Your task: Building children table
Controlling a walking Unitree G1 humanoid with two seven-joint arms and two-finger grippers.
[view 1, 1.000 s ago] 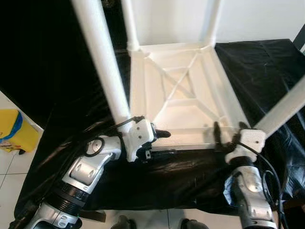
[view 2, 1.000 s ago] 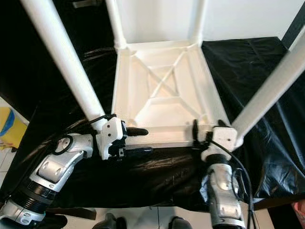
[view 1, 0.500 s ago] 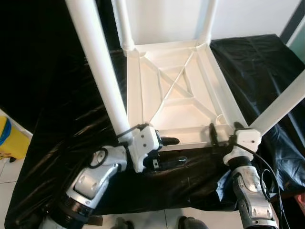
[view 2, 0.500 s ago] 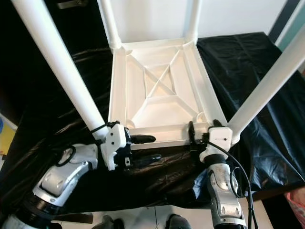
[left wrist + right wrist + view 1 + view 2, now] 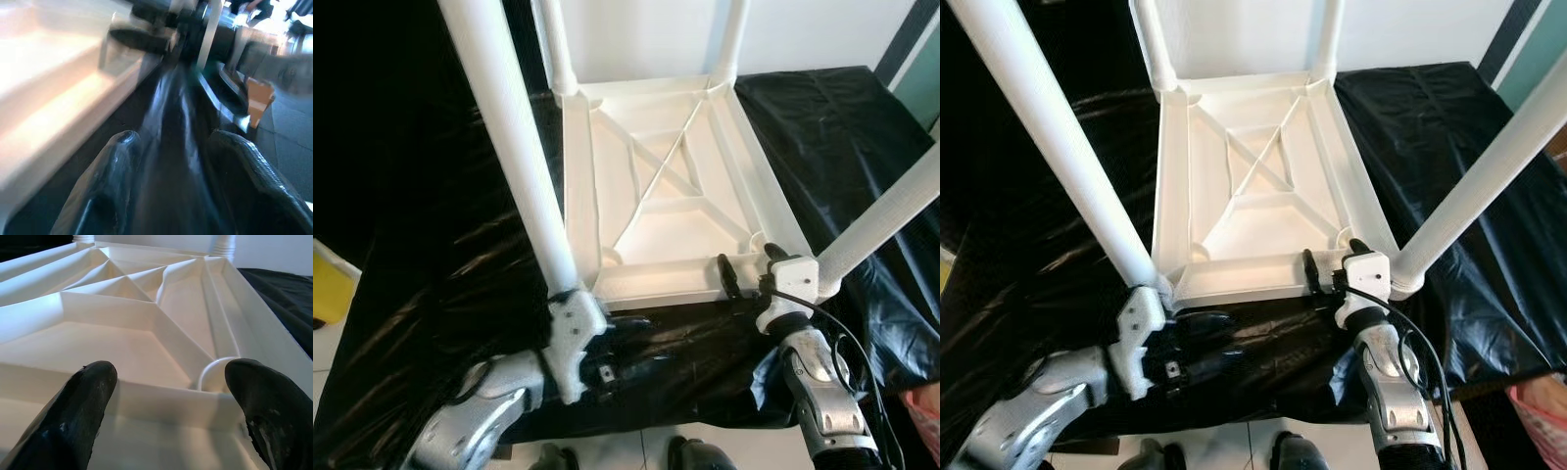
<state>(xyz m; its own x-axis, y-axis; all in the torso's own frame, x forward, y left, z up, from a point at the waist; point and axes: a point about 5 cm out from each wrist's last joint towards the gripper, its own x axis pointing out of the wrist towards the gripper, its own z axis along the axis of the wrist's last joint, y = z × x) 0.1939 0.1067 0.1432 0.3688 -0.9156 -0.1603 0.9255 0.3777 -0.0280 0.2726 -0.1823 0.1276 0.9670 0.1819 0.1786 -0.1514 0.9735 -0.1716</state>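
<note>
Black plastic sheet (image 5: 440, 294) drapes the counter; the upturned white table (image 5: 675, 186) lies on it beneath a white wall (image 5: 636, 39). Left tool (image 5: 1197, 345) and right tool (image 5: 1330, 262) both gape apart.

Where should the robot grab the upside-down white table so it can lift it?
Probably the near edge rail of the upside-down table, coming from the robot's side. That rim is a thin upright wall, so open fingers can straddle it. The right gripper is already there; the left gripper is just below it.
</note>
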